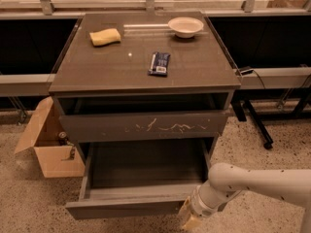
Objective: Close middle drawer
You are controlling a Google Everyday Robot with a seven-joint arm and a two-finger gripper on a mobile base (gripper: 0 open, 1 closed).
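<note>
The middle drawer [126, 208] of the dark grey-brown cabinet [146, 76] is pulled far out towards me. Its inside is empty, and its plain flat front is low in the camera view. My gripper [189, 218], pale yellow at the tip of a white arm [252, 183], is at the right end of that drawer front, right against its outer face near the floor. The arm comes in from the right edge of the view.
The top drawer [143, 126], with white scratch marks on its front, stands slightly out. On the cabinet top lie a yellow sponge [105, 36], a white bowl [185, 26] and a dark blue packet [159, 63]. An open cardboard box [51, 152] stands at the left, and a black wheeled leg [255, 125] at the right.
</note>
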